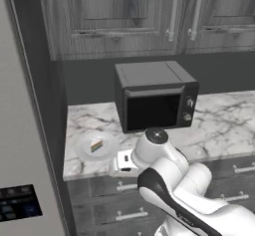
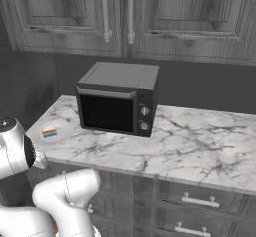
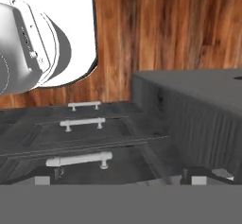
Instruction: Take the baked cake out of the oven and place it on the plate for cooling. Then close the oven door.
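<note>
A white plate [image 1: 84,153] [image 2: 62,137] sits on the marble counter's left end, and a small cake [image 1: 96,146] [image 2: 49,133] with coloured layers rests on it. In the hand view my gripper [image 3: 120,179] is open, its dark fingertips [image 3: 45,179] far apart with nothing between them. It looks along grey drawer fronts with silver bar handles [image 3: 79,160] toward a wooden floor. My arm's wrist [image 1: 152,145] hangs in front of the counter edge, just right of the plate. The oven and the oven door are in view.
A small black oven stands on the counter [image 1: 224,120] [image 2: 200,146] right of the plate. Grey wall cabinets hang above it. A tall grey panel [image 1: 20,130] with a dark keypad [image 1: 19,203] rises at the left. A dark cabinet block [image 3: 194,114] is at right.
</note>
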### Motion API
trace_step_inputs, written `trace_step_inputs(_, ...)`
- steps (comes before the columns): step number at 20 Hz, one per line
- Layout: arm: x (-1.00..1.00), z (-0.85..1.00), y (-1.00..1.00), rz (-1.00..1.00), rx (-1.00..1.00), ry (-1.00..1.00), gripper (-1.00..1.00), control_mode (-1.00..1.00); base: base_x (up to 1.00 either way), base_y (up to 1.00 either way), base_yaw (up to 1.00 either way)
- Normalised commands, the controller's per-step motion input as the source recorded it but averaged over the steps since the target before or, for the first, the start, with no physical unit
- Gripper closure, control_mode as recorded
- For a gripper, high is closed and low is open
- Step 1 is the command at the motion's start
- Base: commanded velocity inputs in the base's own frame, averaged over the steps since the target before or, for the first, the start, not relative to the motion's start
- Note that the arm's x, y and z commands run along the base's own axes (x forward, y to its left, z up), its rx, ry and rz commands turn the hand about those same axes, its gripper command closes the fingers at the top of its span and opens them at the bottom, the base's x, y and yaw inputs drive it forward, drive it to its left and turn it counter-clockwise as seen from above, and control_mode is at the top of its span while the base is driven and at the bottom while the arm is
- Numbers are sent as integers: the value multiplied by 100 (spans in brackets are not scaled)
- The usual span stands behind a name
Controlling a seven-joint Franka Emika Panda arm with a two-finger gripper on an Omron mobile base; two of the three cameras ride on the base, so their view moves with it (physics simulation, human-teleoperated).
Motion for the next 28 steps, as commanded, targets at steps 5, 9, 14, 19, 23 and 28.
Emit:
trace_step_inputs(5, 0, 0, 0, 0, 0, 0, -100, 100, -74, 5, 2)
trace_step_inputs(9, 0, 0, 0, 0, 0, 0, -100, 100, -76, 4, 8)
trace_step_inputs(14, 0, 0, 0, 0, 0, 0, -100, 100, -55, 36, 11)
trace_step_inputs(19, 0, 0, 0, 0, 0, 0, -100, 100, -45, 69, 14)
trace_step_inputs(23, 0, 0, 0, 0, 0, 0, -100, 100, -24, 87, 9)
trace_step_inputs(28, 0, 0, 0, 0, 0, 0, -100, 100, -8, 80, 2)
